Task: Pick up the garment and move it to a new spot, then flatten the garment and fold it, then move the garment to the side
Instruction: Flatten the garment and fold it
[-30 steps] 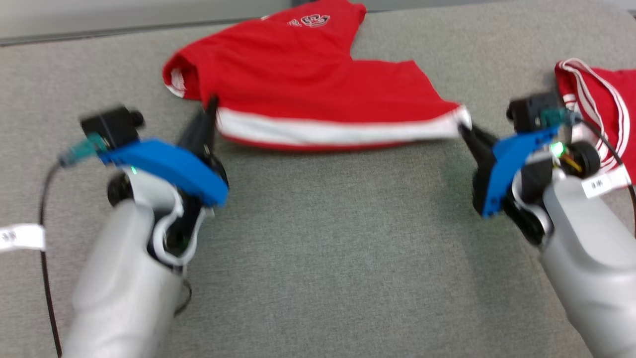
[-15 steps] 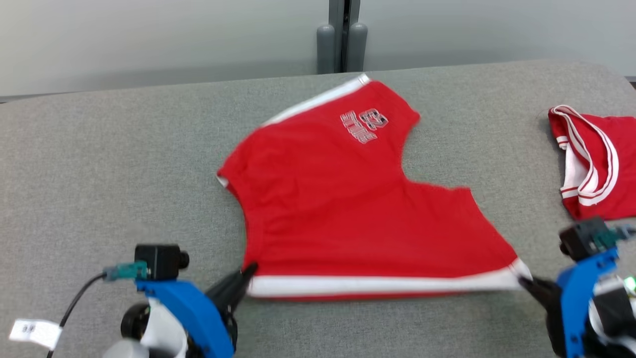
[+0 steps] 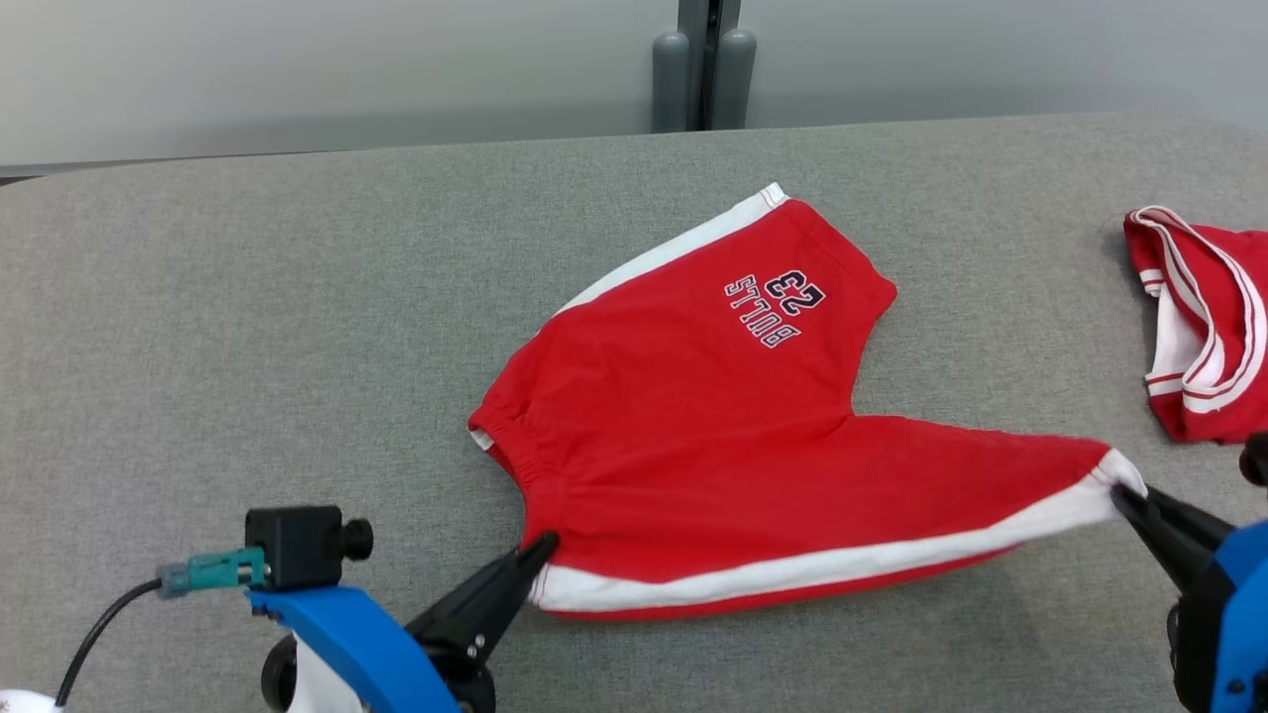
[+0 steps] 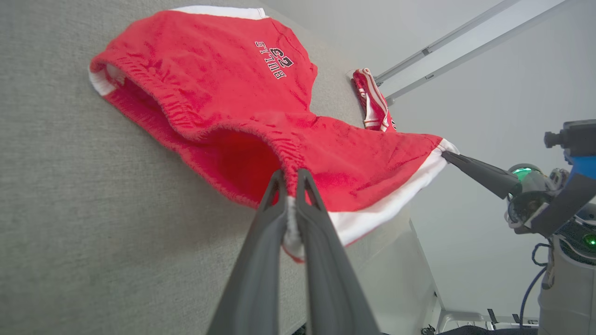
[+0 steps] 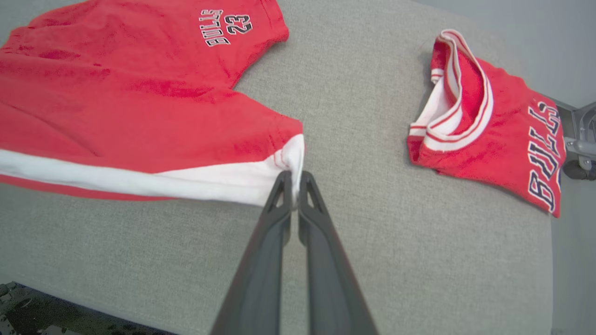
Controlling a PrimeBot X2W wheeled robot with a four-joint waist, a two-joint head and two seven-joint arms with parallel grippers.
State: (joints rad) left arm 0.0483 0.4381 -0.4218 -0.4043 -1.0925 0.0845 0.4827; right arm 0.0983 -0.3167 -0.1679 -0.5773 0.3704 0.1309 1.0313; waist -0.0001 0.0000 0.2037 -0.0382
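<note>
- Holding the red shorts (image 3: 693,436) by the near white-striped side, your left gripper (image 3: 543,548) is pinched onto the waistband corner and your right gripper (image 3: 1124,492) onto the leg-hem corner.
- The shorts lie mid-way across the grey table (image 3: 248,327), near edge lifted and stretched between the grippers; a second red garment (image 3: 1204,347) sits apart at the right.
- Expect light, limp, stretchy fabric: it will probably sag and wrinkle, so grip the corners and seams.

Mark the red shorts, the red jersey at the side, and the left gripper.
red shorts (image 3: 693,436): head view, middle of the front panel.
red jersey (image 5: 512,139): right wrist view, body beside the collar.
left gripper (image 4: 290,175): left wrist view, between its fingertips.
</note>
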